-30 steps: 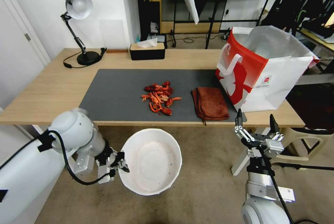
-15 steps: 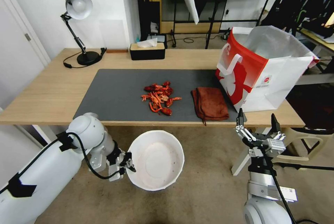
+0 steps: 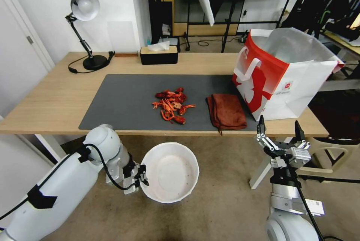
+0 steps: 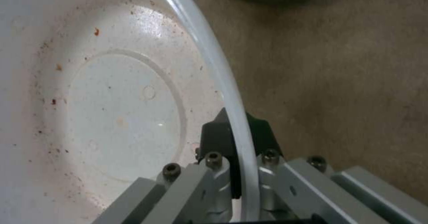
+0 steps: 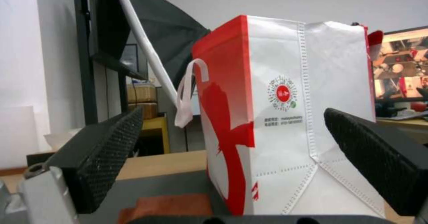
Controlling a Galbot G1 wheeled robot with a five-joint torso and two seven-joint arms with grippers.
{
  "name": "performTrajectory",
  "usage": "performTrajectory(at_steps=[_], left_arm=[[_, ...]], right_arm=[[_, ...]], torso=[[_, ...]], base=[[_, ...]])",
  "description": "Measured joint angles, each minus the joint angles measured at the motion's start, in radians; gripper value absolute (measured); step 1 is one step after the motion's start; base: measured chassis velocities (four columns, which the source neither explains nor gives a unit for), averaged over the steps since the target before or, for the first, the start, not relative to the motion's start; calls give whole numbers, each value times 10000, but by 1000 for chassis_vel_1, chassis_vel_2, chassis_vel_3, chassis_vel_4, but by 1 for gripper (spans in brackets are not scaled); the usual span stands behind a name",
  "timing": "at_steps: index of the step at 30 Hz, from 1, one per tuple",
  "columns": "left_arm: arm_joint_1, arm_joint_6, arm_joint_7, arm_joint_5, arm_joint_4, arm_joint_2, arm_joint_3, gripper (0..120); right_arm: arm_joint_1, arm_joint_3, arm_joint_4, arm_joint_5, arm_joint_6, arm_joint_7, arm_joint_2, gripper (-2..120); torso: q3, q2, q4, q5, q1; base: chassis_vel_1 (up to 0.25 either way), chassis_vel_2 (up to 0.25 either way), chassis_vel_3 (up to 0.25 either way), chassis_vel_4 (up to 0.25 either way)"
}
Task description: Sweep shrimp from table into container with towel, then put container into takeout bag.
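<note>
Wood desk (image 3: 56,98) w/ grey mat (image 3: 127,102): shrimp (image 3: 172,105) piled mid-mat, towel (image 3: 226,111) just beside them, takeout bag (image 3: 281,72) standing at the right end. Left claw (image 3: 140,176) pinches container (image 3: 170,171) rim below desk edge. Right claw (image 3: 279,132) wide open, holding nothing.

The left arm reached in low from the robot's left side, elbow bent, its white forearm angled toward the middle. The left pincer (image 3: 141,181) was clamped on the container's (image 3: 170,151) rim, one dark pad inside the wall and, as far as the wrist view let on, the other outside. The right arm stood upright below the surface (image 3: 56,102) edge, wrist roughly level. The right pincer (image 3: 279,130) pointed forward, tilted slightly up, fingers spread wide, holding nothing
</note>
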Motion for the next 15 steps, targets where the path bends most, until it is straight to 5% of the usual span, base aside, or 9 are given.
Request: performTrajectory(at_steps=[15], left_arm=[[-522, 7, 1, 465, 741, -767, 409, 0]], right_arm=[[162, -213, -47, -95, -460, 245, -196, 100]], torso=[[0, 0, -1, 0, 0]], base=[[0, 0, 0, 0]])
